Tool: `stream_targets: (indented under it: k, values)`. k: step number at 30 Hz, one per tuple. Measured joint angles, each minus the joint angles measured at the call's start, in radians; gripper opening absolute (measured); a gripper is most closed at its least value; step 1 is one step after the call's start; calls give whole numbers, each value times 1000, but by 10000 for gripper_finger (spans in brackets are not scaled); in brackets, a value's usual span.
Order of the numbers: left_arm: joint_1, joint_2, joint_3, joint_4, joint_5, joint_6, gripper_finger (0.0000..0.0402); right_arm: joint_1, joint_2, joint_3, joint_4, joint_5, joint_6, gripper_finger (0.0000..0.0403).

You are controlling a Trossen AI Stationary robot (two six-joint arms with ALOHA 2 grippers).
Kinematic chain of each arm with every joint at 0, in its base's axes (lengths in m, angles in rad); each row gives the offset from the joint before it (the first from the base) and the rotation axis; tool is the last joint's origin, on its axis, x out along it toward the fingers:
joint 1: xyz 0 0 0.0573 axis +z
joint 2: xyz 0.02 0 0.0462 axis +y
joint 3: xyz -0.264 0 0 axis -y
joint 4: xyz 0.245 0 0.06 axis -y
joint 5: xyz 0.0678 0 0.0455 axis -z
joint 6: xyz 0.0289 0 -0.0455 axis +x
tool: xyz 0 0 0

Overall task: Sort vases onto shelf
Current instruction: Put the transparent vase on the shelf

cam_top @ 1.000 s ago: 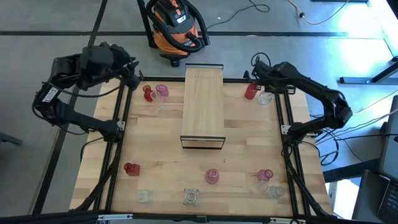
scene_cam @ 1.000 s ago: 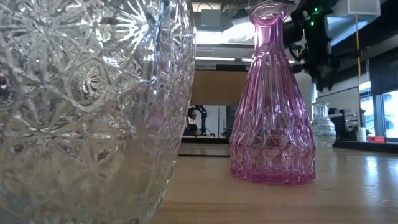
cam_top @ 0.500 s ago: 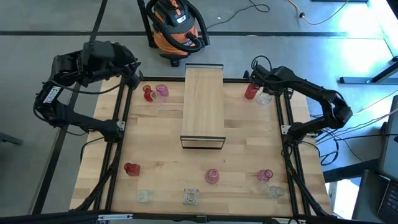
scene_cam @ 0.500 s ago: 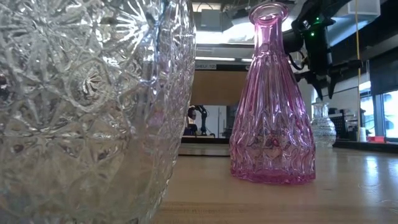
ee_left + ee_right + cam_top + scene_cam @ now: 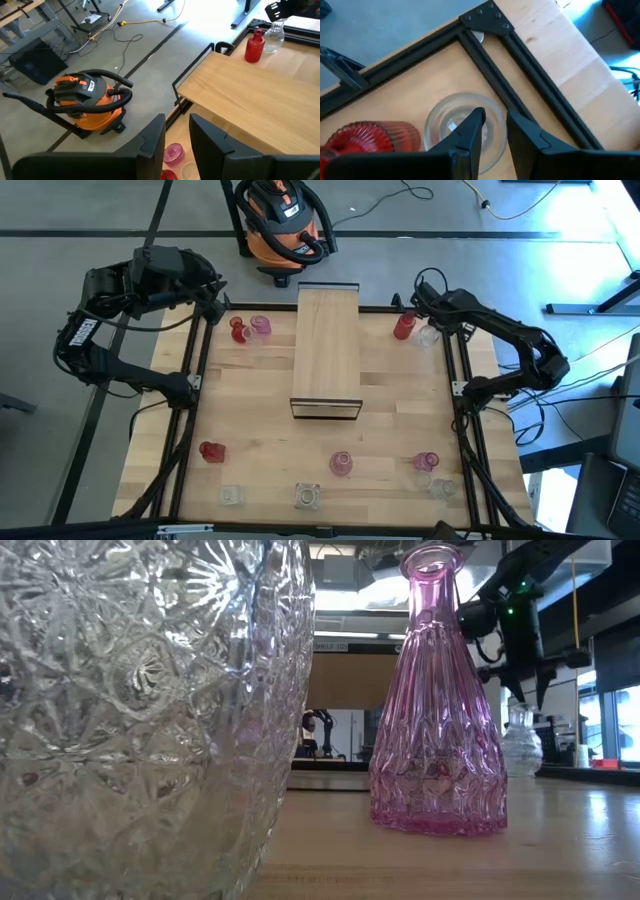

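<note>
Right gripper (image 5: 424, 308): seen in the high view above the far right corner of the table (image 5: 400, 420), over a clear vase (image 5: 428, 337) that stands just beside a red vase (image 5: 403, 326); nothing is held.
Left gripper (image 5: 212, 292): seen in the high view at the far left corner, near a red vase (image 5: 238, 330) and a pink vase (image 5: 260, 326); nothing is held.
Shelf (image 5: 328, 345): laid along the table's middle, bare, with an orange vacuum (image 5: 280, 222) on the floor beyond it.
Near edge, high view: one red, two pink and several clear vases are spread out, well apart from the shelf.
Low view: a cut-glass vase (image 5: 150, 710) fills the left side; a tall pink vase (image 5: 438, 710) stands mid-picture; the right gripper (image 5: 527, 690) hangs above a small clear vase (image 5: 520, 745).
Left wrist view: fingers (image 5: 155, 145) are set slightly apart, empty, above the pink vase (image 5: 173, 153).
Right wrist view: fingers (image 5: 470, 132) are parted narrowly over the clear vase (image 5: 465, 125), not clamped on it.
</note>
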Motion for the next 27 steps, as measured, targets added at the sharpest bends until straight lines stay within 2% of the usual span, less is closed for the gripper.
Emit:
stream_targets:
  k: [8,20,27]
  values:
    - [0,0,0,2,-6,0,81,1,-1,-6,53,-83,-14,85]
    - [0,19,0,26,-14,2,81,-8,2,-6,79,-127,-107,85]
    - [0,24,0,30,-13,26,81,-13,2,-6,76,-149,-144,39]
